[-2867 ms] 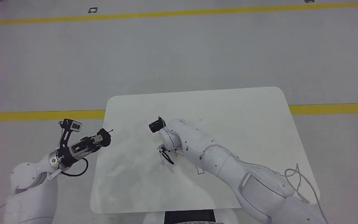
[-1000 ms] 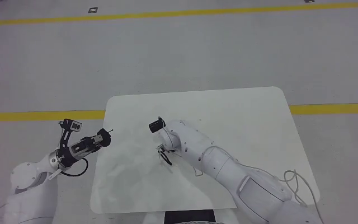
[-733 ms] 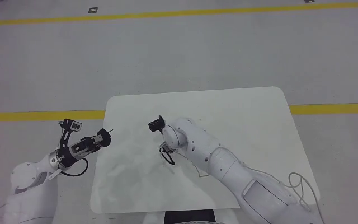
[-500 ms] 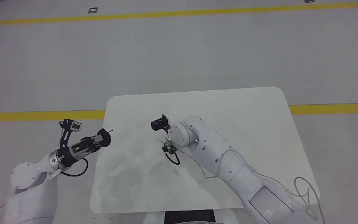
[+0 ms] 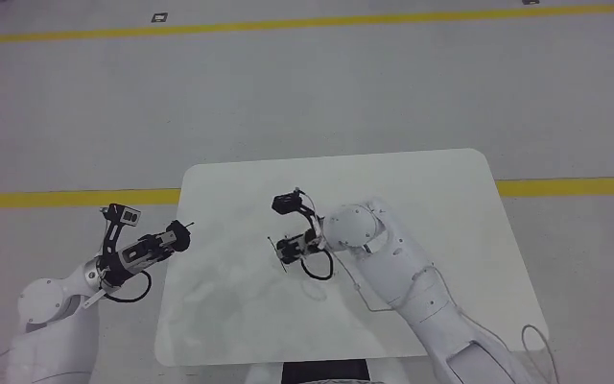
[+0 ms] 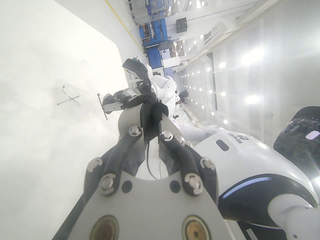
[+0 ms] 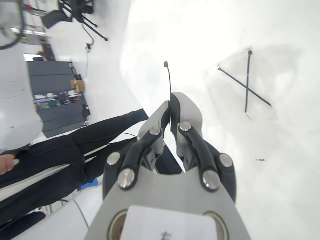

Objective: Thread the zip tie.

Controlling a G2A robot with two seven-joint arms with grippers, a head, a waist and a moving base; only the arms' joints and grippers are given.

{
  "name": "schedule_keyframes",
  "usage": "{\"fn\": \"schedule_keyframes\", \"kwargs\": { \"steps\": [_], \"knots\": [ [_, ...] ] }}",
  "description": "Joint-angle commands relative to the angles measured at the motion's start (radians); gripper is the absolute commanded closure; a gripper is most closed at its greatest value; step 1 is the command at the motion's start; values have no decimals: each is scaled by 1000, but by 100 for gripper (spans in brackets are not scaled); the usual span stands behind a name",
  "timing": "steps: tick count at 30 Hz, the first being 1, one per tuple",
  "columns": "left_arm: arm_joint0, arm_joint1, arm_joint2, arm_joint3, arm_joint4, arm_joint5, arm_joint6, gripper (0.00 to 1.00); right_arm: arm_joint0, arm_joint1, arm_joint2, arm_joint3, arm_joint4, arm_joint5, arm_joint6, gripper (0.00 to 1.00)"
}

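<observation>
At the left edge of the desk (image 5: 432,182) the left gripper (image 5: 182,230) hangs with its fingers (image 6: 126,119) clenched; I cannot tell whether they pinch anything. Well apart from it, over the middle of the desk, the zip tie (image 7: 169,78) is in the right gripper (image 7: 170,101). Its fingers (image 7: 185,106) grasp the strap partway along, so the locking head (image 7: 165,63) stands out beyond the fingertips and the tail runs back between them. The tie's long axis lies roughly level with the desk and runs away from the robot, leaning slightly left, head end farthest. The step in hand looks like presenting the tie for threading. Next, the tail probably has to be bent round and steered into the head's small slot, which calls for the left gripper's help and fine alignment. Two spare zip ties (image 7: 247,86) lie crossed on the desk nearby, apart from the held one.
</observation>
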Motion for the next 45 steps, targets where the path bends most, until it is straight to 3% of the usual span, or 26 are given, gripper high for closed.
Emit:
{"fn": "schedule_keyframes", "kwargs": {
  "steps": [1,9,22,29,35,45],
  "knots": [
    [0,0,0,0,0,0,0,100,-11,1,7,-5,60,-37,-46,100],
    [0,0,0,0,0,0,0,100,-2,-2,-10,21,178,-116,-188,100],
    [0,0,0,0,0,0,0,100,-6,-2,-12,17,182,-115,-201,100],
    [0,0,0,0,0,0,0,100,-27,-2,-6,-56,280,-145,-360,100],
    [0,0,0,0,0,0,0,100,-50,-8,-26,-108,369,-203,-502,100],
    [0,0,0,0,0,0,0,100,5,-32,-111,-31,439,-249,-677,100]
  ]
}}
